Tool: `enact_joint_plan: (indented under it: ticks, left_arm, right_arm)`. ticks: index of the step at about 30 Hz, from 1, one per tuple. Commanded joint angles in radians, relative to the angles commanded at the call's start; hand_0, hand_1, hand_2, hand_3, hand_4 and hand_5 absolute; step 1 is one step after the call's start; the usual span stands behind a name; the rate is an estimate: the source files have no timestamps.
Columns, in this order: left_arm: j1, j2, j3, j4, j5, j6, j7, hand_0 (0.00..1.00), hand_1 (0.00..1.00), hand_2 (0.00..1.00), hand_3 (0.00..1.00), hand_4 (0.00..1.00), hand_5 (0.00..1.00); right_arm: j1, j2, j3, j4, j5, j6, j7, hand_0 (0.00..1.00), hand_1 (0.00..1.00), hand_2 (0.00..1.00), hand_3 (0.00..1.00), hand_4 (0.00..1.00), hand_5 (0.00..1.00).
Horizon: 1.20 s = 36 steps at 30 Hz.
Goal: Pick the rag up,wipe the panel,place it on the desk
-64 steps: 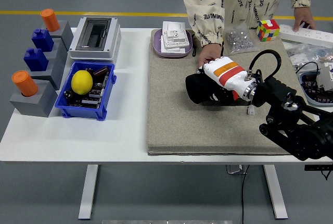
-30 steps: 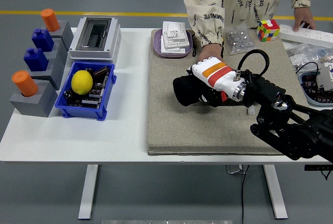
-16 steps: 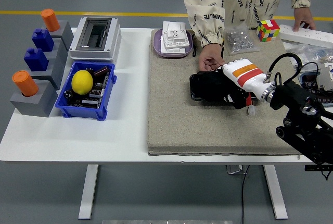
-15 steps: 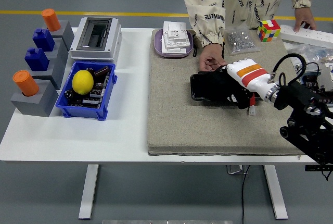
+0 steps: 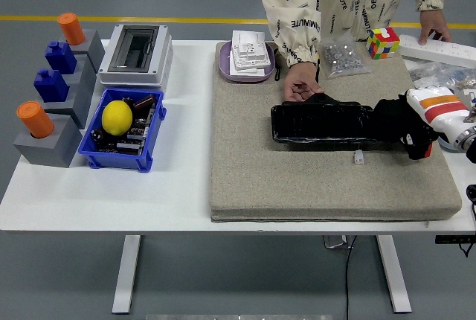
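Observation:
A long glossy black panel [image 5: 320,123] lies across the beige mat [image 5: 297,186]. At its right end my right hand [image 5: 411,132], white with an orange stripe and black fingers, is shut on a black rag [image 5: 388,117], which rests on that end of the panel. From the far side a person's hand [image 5: 300,88] holds the panel's far edge near its left part. Most of the panel's top shows bare. My left arm is out of view.
A small white connector [image 5: 358,158] lies on the mat just in front of the panel. Behind are a purple tray [image 5: 225,71] of white switch plates, a bag of screws [image 5: 342,56], a colour cube [image 5: 383,41] and a power strip [image 5: 439,49]. A blue bin [image 5: 97,158] with a lemon stands left.
My right hand has slid the rag rightward along the panel, from its left end to its right end. The person's hand stays on the far edge.

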Motion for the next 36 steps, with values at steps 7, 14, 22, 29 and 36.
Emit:
enact_joint_plan:
  ticks: [7,14,22,29,36]
  left_arm:
    - [0.006,-0.001,-0.003,0.000,0.003,0.000,0.002,0.642,0.691,0.731,0.565,0.591,0.466]
    - [0.009,0.000,0.001,0.000,0.003,-0.001,0.001,0.642,0.691,0.730,0.565,0.591,0.466]
    - [0.010,0.005,0.003,0.000,0.004,0.000,0.002,0.642,0.692,0.731,0.564,0.591,0.466]
    - [0.013,0.004,0.004,0.000,0.003,-0.001,0.002,0.642,0.692,0.732,0.565,0.591,0.465]
    - [0.015,0.004,0.000,0.000,0.007,0.000,0.003,0.642,0.691,0.732,0.565,0.592,0.467]
  right_arm:
    - [-0.020,-0.003,0.031,0.011,-0.009,0.000,-0.001,0.287,0.425,0.488,0.471,0.998,0.078]
    - [-0.026,-0.007,0.015,0.021,-0.010,0.006,-0.004,0.286,0.425,0.489,0.471,0.998,0.078]
    - [-0.031,-0.006,0.021,0.022,-0.008,0.014,-0.009,0.287,0.425,0.488,0.471,0.998,0.078]
    - [-0.034,-0.010,0.028,0.021,-0.009,0.019,-0.011,0.287,0.426,0.490,0.476,0.998,0.076]
    - [-0.030,-0.025,0.039,0.021,-0.011,0.017,-0.010,0.289,0.425,0.490,0.472,0.998,0.079]
